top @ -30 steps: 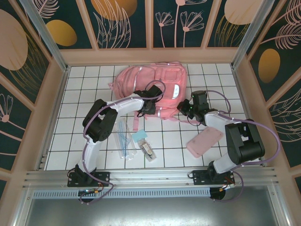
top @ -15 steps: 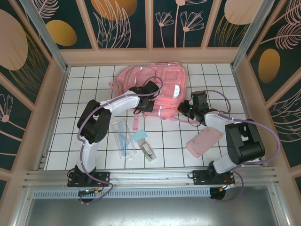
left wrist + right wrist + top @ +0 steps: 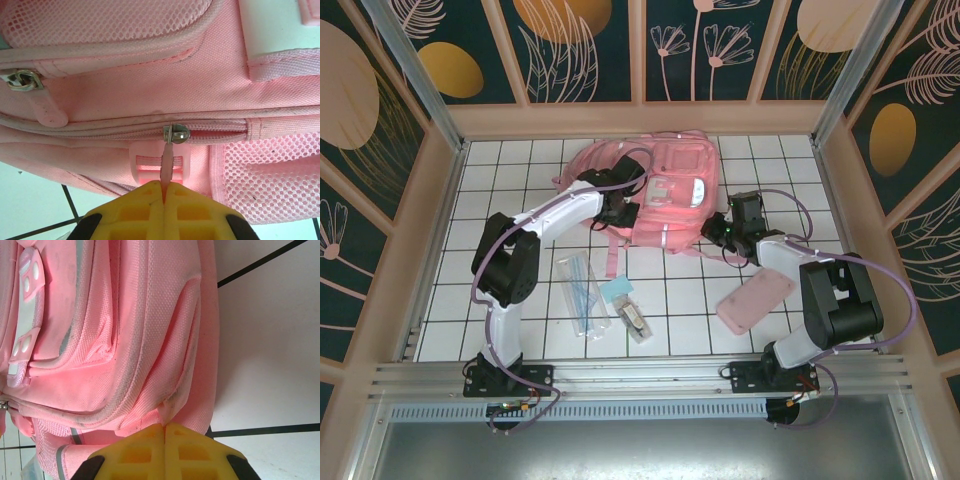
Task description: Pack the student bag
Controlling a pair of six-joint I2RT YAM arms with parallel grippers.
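Left pincer point(image 3: 164, 189) has clamped the zipper pull point(image 3: 166, 156) and moved upward at the student bag point(image 3: 675, 160).

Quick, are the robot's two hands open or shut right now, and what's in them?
Left gripper: closed on the zipper pull of the student bag.
Right gripper: closed, pinching the student bag's fabric edge.

Lighting: bright, even, from overhead. Shadows: short and soft on the white tiled table point(image 3: 500, 190) beneath the arms. Glare: one white hotspot on the glossy front of the student bag point(image 3: 665, 165). Focus: top view sharp throughout, with slight bowing at its edges; wrist views crisp on the fabric weave.
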